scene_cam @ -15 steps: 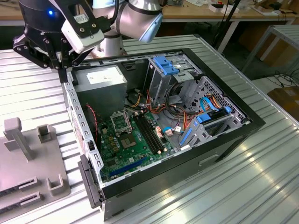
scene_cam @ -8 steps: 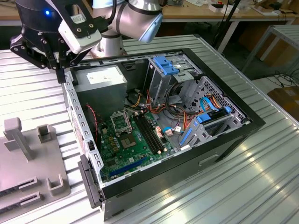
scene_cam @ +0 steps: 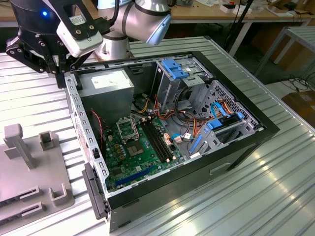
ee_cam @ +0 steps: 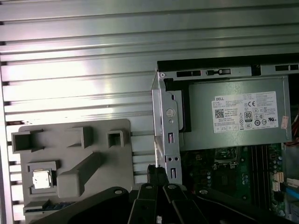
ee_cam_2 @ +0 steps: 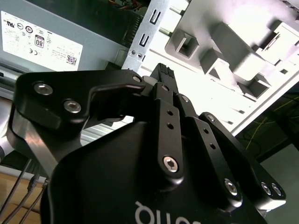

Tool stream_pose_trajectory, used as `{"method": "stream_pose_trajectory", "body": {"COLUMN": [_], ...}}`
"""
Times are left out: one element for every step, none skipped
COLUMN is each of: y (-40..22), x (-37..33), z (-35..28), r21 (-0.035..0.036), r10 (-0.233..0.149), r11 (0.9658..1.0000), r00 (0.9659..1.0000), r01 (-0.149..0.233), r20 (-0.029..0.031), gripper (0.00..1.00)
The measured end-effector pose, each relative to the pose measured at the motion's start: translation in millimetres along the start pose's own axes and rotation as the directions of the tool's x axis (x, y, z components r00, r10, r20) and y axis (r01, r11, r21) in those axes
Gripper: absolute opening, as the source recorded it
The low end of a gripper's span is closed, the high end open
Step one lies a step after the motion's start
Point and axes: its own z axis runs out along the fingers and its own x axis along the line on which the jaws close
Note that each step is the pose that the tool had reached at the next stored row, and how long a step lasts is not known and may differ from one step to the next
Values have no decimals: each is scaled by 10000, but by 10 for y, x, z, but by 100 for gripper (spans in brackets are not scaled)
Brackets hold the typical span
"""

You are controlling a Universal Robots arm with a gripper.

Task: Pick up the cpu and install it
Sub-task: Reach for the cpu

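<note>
ribbed metal table (scene_cam: 275, 196), wooden workbench (scene_cam: 211, 18) behind

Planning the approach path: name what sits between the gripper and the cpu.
In the first wrist view, the grey fixture's raised slanted block lies between the gripper and the cpu.
</note>
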Motion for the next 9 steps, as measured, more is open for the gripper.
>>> {"method": "stream_pose_trajectory", "body": {"y": [-1,-1,-1,-2,-2,-3,-3,-4,-4], "x": [6,12,17,24,30,38,44,49,55], "z": [0,0,0,0,0,0,0,0,0], "r21": [0,0,0,0,0,0,0,0,0], "r10": [0,0,-1,-1,0,0,0,0,0], "r11": [10000,10000,10000,10000,10000,10000,10000,10000,10000], "r00": [10000,10000,10000,10000,10000,10000,10000,10000,10000], "r01": [0,0,1,1,0,0,0,0,0], "r20": [0,0,0,1,0,0,0,1,0], "gripper": [11,11,11,11,11,11,11,11,11]}}
